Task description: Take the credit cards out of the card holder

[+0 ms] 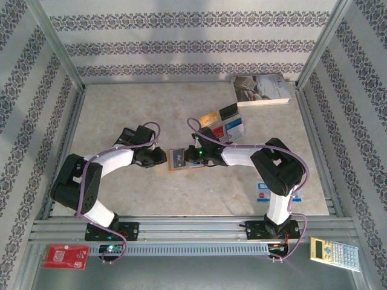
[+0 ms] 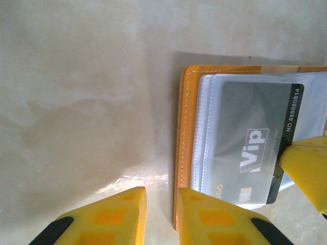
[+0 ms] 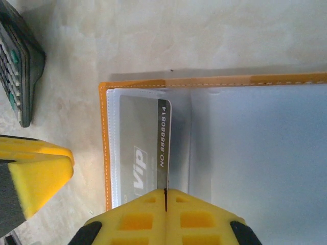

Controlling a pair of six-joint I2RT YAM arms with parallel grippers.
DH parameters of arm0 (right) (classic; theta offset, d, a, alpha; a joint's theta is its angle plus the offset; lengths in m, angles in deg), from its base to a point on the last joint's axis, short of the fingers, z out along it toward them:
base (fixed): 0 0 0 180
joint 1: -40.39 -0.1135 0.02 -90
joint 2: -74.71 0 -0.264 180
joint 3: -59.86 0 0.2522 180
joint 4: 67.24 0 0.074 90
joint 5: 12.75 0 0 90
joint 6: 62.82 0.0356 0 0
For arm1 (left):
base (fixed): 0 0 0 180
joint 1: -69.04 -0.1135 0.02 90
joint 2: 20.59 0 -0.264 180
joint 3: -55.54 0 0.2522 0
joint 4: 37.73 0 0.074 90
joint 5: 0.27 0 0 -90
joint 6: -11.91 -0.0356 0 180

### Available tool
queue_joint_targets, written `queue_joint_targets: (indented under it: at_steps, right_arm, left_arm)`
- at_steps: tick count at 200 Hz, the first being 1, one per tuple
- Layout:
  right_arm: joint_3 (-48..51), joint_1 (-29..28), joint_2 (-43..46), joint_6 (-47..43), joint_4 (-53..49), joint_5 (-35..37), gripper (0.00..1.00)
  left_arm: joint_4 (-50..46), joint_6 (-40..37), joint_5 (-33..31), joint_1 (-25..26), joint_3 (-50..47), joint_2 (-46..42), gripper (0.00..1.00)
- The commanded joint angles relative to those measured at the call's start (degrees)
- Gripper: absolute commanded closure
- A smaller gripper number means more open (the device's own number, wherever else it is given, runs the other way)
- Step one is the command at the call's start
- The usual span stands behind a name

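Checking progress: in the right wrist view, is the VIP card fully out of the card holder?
No: most of the VIP card lies inside the card holder, its edge pinched by the right claw.

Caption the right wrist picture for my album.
Shut right gripper pinching a grey VIP card in the open orange card holder.

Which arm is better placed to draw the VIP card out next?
Right. The right gripper is shut on the edge of the VIP card. The left gripper, jaws slightly apart, has one finger over the orange rim of the card holder, probably better for steadying.
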Motion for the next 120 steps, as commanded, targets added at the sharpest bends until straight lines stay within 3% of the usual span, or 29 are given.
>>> queue_joint_targets:
  at_steps: [1,57,120]
  right_arm:
    - [0.63,0.25,1.45,0.30,-1.13,1.97,1.00]
    - [-2.55,-0.96,-0.12,-0.81,-5.72,0.47,1.00]
    - [-3.45,-1.05,-1.56,-1.02,-6.35,-0.84,1.00]
  left_arm:
    - [0.54,0.17,3.63,0.39,1.27,-2.15,0.77]
    - [6.16,2.55,7.80,1.87,3.30,3.57,0.81]
    - [4.61,1.07,4.94,2.00,4.64,9.23,0.88]
